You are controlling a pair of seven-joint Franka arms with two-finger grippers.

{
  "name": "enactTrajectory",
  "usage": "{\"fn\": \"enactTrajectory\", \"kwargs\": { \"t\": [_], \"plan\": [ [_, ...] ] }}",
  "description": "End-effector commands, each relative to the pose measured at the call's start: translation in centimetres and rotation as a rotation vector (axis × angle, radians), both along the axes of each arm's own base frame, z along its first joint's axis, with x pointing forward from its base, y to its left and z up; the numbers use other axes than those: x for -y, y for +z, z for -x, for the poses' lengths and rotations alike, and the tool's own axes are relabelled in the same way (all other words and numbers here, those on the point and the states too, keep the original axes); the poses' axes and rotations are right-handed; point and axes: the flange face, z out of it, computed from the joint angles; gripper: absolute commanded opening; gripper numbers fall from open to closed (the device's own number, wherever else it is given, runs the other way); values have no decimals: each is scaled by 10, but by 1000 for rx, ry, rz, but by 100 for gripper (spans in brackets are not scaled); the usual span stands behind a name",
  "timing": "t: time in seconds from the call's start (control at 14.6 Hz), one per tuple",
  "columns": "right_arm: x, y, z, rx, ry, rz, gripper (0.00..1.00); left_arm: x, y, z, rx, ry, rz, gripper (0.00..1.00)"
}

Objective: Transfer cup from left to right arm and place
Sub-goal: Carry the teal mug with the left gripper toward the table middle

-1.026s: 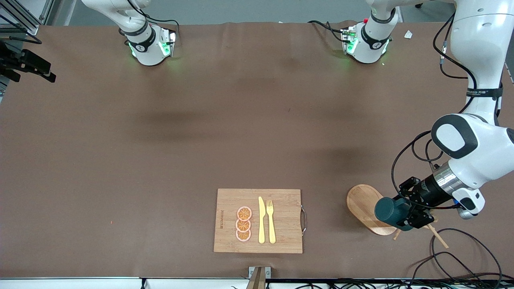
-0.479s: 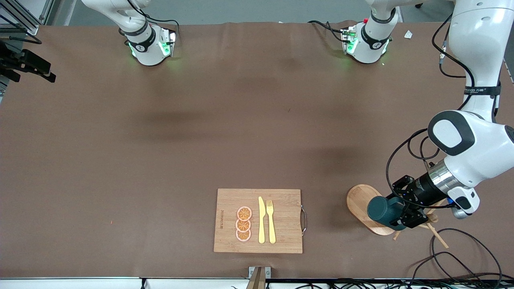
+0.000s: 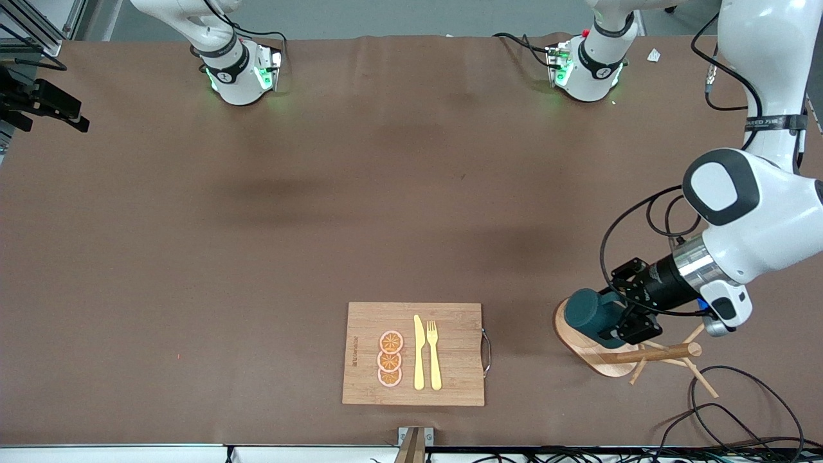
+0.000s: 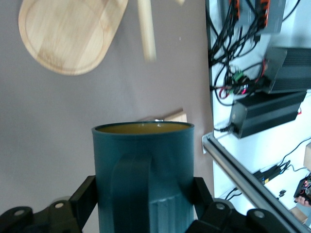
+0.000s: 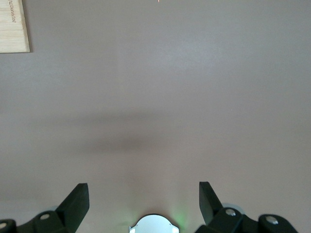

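Front view: my left claw clamped on cup, held over rack base; cup bottom hidden in left wrist view. Right claw spread wide, empty, arm mostly cropped, waiting above bare counter

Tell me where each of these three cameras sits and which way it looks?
Front: high across the table, facing both arms' bases; the left gripper holds the cup over the peg rack.
Left wrist: on the left arm, looking along its fingers at the cup.
Right wrist: looking down past open fingers at bare table.
Front and left wrist share cup and rack.
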Motion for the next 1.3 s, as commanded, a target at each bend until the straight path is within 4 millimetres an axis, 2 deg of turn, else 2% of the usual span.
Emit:
{"fn": "enactTrajectory", "kwargs": {
  "t": [0.0,0.27,0.41,0.68,0.75,0.89,1.09,1.23],
  "plan": [
    [0,4,4,15,6,8,100,55,14,20,2,-49,-102,78],
    [1,5,3,25,10,20,100,153,10,55,19,-134,-247,78],
    [1,5,3,23,11,29,100,208,3,81,49,-193,-335,78],
    [2,6,3,25,2,23,100,297,-32,132,108,-278,-492,78],
    [2,9,2,30,2,22,100,314,-41,144,133,-301,-532,79],
    [1,8,-1,28,6,23,100,337,-52,164,192,-348,-612,79],
    [1,1,-6,18,5,20,100,377,-81,205,231,-434,-733,79],
    [3,-6,-13,14,2,26,100,400,-108,231,277,-461,-830,79]
  ]
}}
